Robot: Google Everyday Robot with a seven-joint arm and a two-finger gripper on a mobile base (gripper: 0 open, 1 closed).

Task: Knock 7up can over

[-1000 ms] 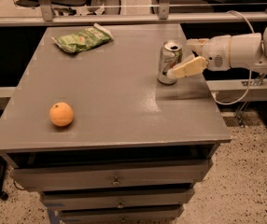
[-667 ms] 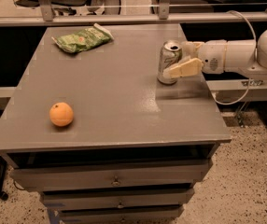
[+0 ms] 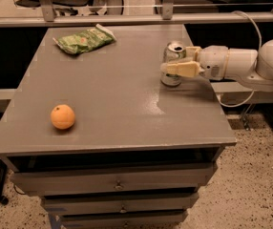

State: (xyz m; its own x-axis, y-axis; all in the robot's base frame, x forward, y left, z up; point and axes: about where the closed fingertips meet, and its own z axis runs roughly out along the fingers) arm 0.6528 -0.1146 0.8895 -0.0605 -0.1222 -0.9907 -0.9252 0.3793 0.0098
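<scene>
Standing at the near edge of the grey desk (image 3: 122, 94), the onlooker reads the layout from left to right as follows.

1. Orange (image 3: 62, 117): rests on the near-left part of the desk top, well apart from every other item.
2. Green snack bag (image 3: 85, 39): lies flat and crinkled at the far left, near the far edge.
3. 7up can (image 3: 173, 54): stands upright at the far right of the desk, close to the right edge. The opened top faces up. The can is well apart from the orange and from the snack bag.
4. Tool (image 3: 176, 60): positioned at the can, entering from the right at about mid-height of the can. The jaws are spread wide, with the can between them. The near finger (image 3: 179, 69) lies across the front of the can. The far finger (image 3: 193, 51) sits at the can's far-right side. Whether either finger presses on the can cannot be determined.
5. White arm (image 3: 232, 63): extends roughly level from the right edge of the scene to the tool, above the right edge of the desk.

Below the desk top, a stack of drawers (image 3: 117, 182) faces the onlooker.
</scene>
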